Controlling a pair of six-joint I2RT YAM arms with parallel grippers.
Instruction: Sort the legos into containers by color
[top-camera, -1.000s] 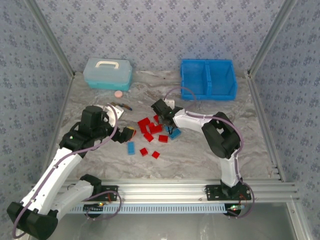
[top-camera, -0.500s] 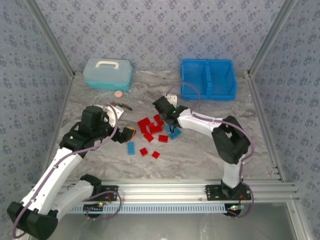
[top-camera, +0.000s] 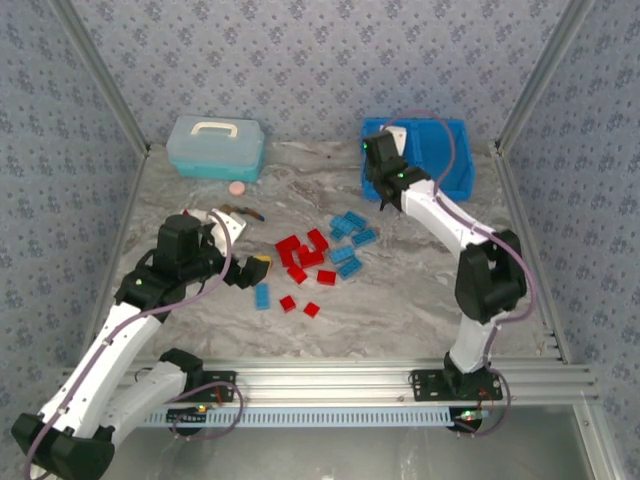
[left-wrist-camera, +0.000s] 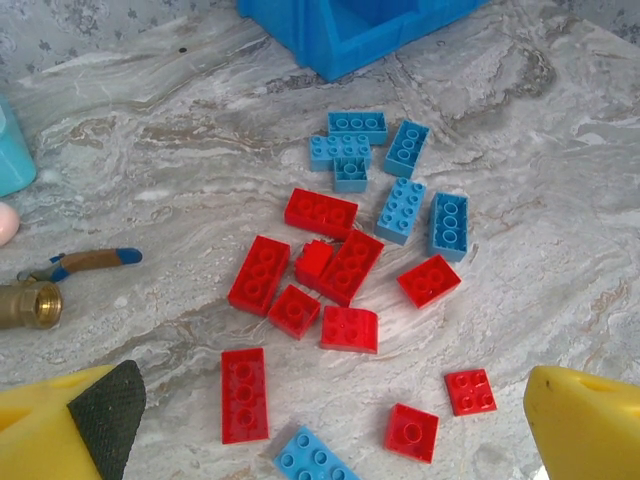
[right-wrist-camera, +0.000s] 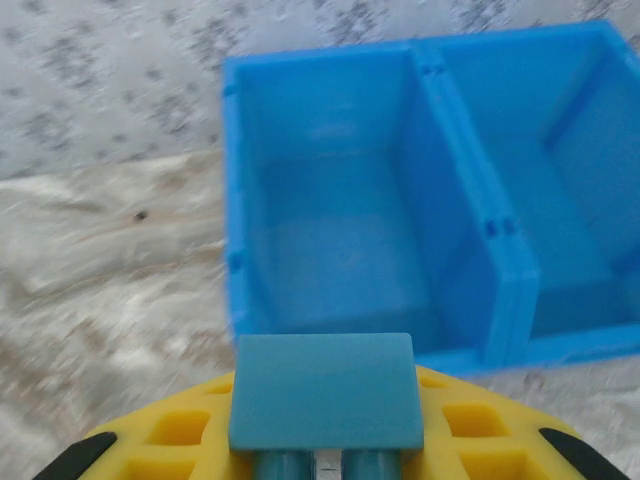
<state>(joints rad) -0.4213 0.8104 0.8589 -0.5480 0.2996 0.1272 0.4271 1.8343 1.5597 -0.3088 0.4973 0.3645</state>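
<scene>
Red legos (top-camera: 303, 255) and light blue legos (top-camera: 350, 240) lie scattered mid-table; in the left wrist view the red ones (left-wrist-camera: 330, 275) sit nearer, the blue ones (left-wrist-camera: 400, 185) beyond. My right gripper (top-camera: 378, 160) hangs at the front-left corner of the blue bin (top-camera: 415, 122), shut on a light blue lego (right-wrist-camera: 322, 392). The bin's left compartment (right-wrist-camera: 330, 250) lies just ahead of it, with nothing inside. My left gripper (top-camera: 250, 270) is open beside the pile, its yellow fingers (left-wrist-camera: 585, 420) wide apart over a lone blue lego (left-wrist-camera: 310, 460).
A pale teal lidded box (top-camera: 215, 145) stands at the back left, a pink disc (top-camera: 237, 187) in front of it. A brass-coloured object (left-wrist-camera: 25, 305) and a small blue-tipped piece (left-wrist-camera: 95, 260) lie left of the pile. Patterned walls enclose the table.
My right gripper has risen from the pile with a blue lego and swung back and right to the bin. The blue legos it left behind are now uncovered. The left arm barely moved.
</scene>
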